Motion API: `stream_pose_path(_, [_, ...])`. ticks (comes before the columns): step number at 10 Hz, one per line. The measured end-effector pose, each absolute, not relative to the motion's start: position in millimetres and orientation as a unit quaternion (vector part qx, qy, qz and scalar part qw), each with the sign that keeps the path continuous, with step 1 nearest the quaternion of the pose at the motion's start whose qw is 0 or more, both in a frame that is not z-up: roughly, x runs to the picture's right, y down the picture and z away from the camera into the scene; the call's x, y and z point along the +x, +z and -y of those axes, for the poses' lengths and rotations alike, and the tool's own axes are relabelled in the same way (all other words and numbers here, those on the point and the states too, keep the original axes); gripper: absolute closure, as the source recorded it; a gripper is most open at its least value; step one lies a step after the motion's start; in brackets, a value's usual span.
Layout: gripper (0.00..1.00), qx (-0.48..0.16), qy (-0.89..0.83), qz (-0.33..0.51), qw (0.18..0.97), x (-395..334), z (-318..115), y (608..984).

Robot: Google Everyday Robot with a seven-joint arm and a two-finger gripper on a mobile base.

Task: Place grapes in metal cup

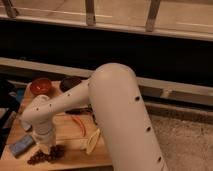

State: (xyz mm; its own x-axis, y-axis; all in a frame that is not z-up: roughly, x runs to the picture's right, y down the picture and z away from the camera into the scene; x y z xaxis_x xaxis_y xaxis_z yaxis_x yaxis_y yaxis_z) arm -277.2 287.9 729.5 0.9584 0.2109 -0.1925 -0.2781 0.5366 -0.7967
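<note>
The grapes (47, 155), a loose dark reddish-purple bunch, lie on the wooden table (70, 159) near its front left. My gripper (46, 147) hangs from the white wrist (42, 125) straight down onto the bunch, right at its top. The big white arm (115, 110) crosses the view from the lower right and covers much of the table. The metal cup shows partly, just left of the wrist.
A blue flat object (22, 146) lies left of the grapes. A red chili pepper (79, 125) and a pale curved object (92, 142) lie to the right. A red-orange bowl (40, 86) and a dark bowl (70, 82) stand at the back. A dark counter wall runs behind.
</note>
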Motion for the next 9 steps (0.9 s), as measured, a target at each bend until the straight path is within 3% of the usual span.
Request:
stream_pose_path(5, [1.00, -0.427, 0.142, -0.024, 0.892, -287, -257, 703])
stream_pose_path(9, [1.00, -0.365, 0.180, -0.033, 0.913, -276, -199, 674])
